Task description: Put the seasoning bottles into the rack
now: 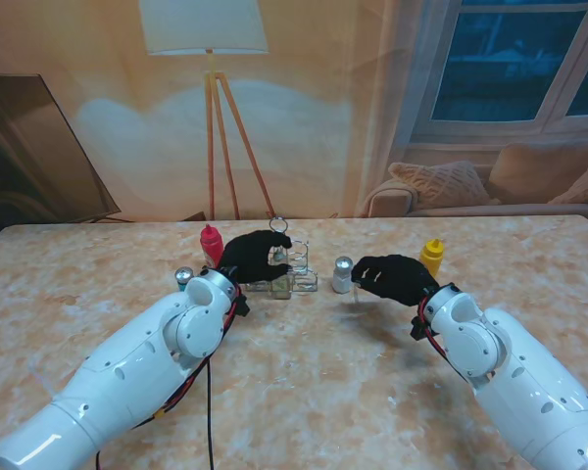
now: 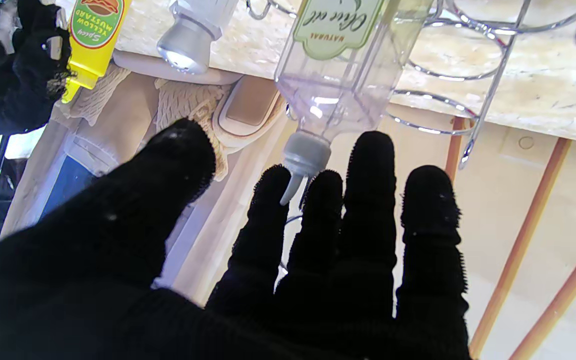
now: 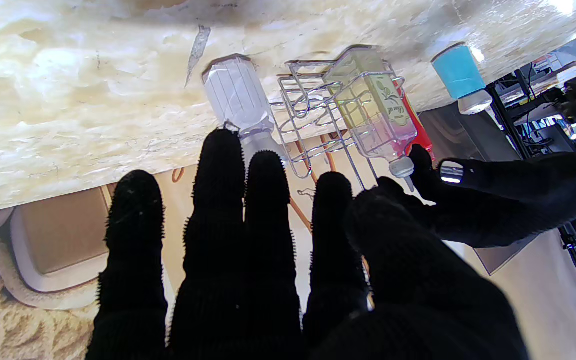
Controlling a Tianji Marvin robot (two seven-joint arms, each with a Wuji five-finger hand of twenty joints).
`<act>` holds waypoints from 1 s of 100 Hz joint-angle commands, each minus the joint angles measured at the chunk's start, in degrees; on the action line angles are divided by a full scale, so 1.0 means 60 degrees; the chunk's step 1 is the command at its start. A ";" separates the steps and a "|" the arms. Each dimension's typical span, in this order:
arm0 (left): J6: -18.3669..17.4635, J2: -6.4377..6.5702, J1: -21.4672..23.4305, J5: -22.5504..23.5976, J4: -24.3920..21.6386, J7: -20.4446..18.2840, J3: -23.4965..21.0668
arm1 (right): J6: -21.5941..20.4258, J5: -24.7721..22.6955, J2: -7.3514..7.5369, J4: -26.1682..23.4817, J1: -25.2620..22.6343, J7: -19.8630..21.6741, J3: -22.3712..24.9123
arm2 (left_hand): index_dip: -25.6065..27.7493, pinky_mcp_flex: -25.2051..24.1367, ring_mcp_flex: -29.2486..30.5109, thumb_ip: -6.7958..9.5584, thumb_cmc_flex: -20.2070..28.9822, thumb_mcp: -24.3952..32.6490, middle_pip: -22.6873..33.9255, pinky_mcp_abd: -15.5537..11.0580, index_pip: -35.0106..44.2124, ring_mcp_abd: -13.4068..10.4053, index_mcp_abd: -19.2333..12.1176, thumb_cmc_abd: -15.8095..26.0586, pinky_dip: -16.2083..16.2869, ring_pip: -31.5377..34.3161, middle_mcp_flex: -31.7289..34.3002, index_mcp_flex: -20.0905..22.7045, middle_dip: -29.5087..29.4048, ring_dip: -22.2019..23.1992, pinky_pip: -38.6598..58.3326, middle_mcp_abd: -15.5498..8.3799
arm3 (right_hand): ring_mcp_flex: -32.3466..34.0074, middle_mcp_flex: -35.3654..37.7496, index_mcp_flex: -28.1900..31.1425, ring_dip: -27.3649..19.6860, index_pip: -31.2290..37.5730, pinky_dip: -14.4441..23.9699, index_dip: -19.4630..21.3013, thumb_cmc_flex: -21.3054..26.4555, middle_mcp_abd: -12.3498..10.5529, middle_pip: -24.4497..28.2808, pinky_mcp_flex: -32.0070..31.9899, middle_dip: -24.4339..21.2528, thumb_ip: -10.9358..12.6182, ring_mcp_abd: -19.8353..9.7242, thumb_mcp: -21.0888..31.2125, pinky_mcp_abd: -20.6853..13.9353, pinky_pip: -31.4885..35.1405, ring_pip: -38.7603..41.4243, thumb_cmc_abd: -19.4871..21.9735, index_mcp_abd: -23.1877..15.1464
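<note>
Your left hand (image 1: 255, 258) hovers with fingers spread, gripping nothing, by the olive oil bottle (image 2: 340, 65), which already stands in the wire rack (image 1: 296, 272). Your right hand (image 1: 392, 278), also empty and spread, sits just beside the silver-capped shaker (image 1: 343, 274) on the tabletop (image 1: 304, 372). Next, I judge, close the right fingers around that shaker and lift it toward a free ring.

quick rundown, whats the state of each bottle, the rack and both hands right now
olive oil bottle: upright in rack
wire rack: holds one bottle
silver-capped shaker: upright on table
yellow mustard bottle: upright on table
red bottle: upright on table
blue-bodied shaker: upright on table
left hand: open
right hand: open
</note>
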 commanded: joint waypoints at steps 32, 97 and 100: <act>-0.0415 0.0320 0.1011 0.0668 -0.1291 -0.0033 -0.0969 | 0.0004 -0.0023 -0.0032 -0.0027 -0.0078 0.0135 -0.0014 | 0.0241 -0.0277 -0.0291 0.0238 -0.0169 -0.0391 -0.0233 0.0218 -0.0116 0.0143 -0.0188 0.0356 0.0280 -0.0057 -0.0382 0.0082 -0.0133 0.0026 -0.0152 -0.0001 | 0.0170 0.0114 0.0024 0.0225 0.0123 0.0140 -0.0017 0.0175 -0.0224 0.0096 -0.0088 0.0254 -0.0189 -0.0129 0.0100 0.0167 0.0077 0.0081 -0.0228 -0.0237; -0.0434 0.0485 0.2479 0.0992 -0.1930 0.0169 -0.1763 | -0.0032 -0.0050 -0.0028 -0.0052 -0.0110 0.0122 0.0016 | 0.0252 -0.0340 -0.0302 0.0346 0.0267 -0.0882 -0.0217 0.0283 -0.0311 0.0266 -0.0179 0.0828 0.0376 -0.0032 -0.0142 0.0163 -0.0050 0.0050 -0.0159 0.0151 | 0.0163 0.0103 0.0035 0.0220 0.0126 0.0136 -0.0012 0.0167 -0.0220 0.0089 -0.0095 0.0251 -0.0192 -0.0130 0.0106 0.0159 0.0069 0.0070 -0.0260 -0.0249; -0.0430 0.0478 0.2504 0.0975 -0.1915 0.0198 -0.1765 | -0.0029 -0.0050 -0.0027 -0.0053 -0.0109 0.0128 0.0016 | 0.0270 -0.0318 -0.0270 0.0359 0.0342 -0.0874 -0.0167 0.0276 -0.0280 0.0273 -0.0182 0.0829 0.0388 -0.0015 -0.0043 0.0212 -0.0026 0.0056 -0.0142 0.0138 | 0.0157 0.0102 0.0034 0.0217 0.0124 0.0133 -0.0014 0.0168 -0.0236 0.0084 -0.0102 0.0248 -0.0192 -0.0136 0.0109 0.0161 0.0065 0.0063 -0.0266 -0.0236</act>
